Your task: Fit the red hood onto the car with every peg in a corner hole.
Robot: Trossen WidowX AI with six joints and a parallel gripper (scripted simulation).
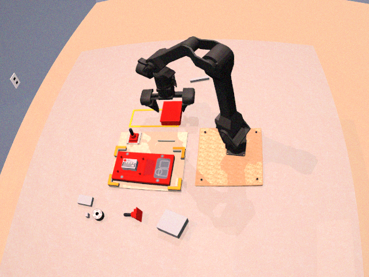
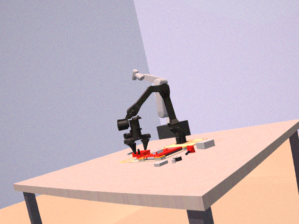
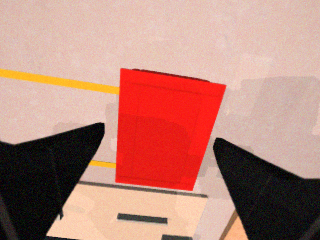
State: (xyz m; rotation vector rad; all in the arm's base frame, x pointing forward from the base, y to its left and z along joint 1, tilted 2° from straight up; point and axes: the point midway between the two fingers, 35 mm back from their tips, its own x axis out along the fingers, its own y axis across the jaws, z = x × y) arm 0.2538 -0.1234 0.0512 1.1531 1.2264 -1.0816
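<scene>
The red hood (image 1: 171, 118) (image 2: 145, 153) (image 3: 159, 162) lies roof up on the table, over the right end of a yellow outline. My gripper (image 1: 170, 111) (image 2: 139, 151) (image 3: 160, 135) is open and empty, pointing down, with its tips near roof height. In the wrist view one finger is on each side of the hood, with a gap at both sides. The red chassis (image 1: 149, 167) sits in the jig (image 1: 179, 169) with the grey engine block (image 1: 129, 164) on its deck. Four small dark pegs stand around the block. The hood's corner holes are hidden.
The yellow outline (image 1: 147, 109) (image 3: 60, 81) is behind the jig. A red part with a black stick (image 1: 133, 136) stands on the jig board's back left. A similar red part (image 1: 136, 214), a large grey block (image 1: 172, 223), a small grey block (image 1: 85, 200) and a round part (image 1: 97, 214) lie in front.
</scene>
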